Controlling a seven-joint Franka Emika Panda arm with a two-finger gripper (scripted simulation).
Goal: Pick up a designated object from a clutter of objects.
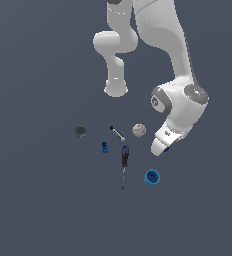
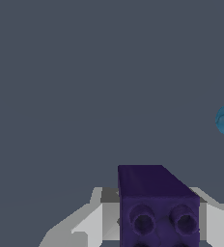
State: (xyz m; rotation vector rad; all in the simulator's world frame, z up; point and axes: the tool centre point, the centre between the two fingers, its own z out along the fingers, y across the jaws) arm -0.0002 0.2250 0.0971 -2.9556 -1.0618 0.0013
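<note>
Your hand (image 1: 160, 148) is raised and pinching the purple block (image 2: 157, 205) between its fingers (image 2: 92, 224); the block is held in the air near the blue cup (image 1: 152, 177). You look to be at the lift step; next, keep lifting it straight up, slowly.

No legible text, label, brand, number or sign is found in either view. The purple block (image 2: 157, 207) shows two full round studs and parts of two more on its facing side, with no lettering. The white baseball (image 1: 139, 130) carries faint seam lines, too small to read as any mark. The blue cup (image 1: 152, 177), the blue cylinder (image 1: 104, 147), the screwdriver (image 1: 124, 159), the marker-like stick (image 1: 117, 133) and the dark disc (image 1: 80, 131) have plain surfaces at this resolution. The arm housing has an emblem and the hand a small label, neither legible; the worktop (image 1: 38, 210) bears no markings.
</note>
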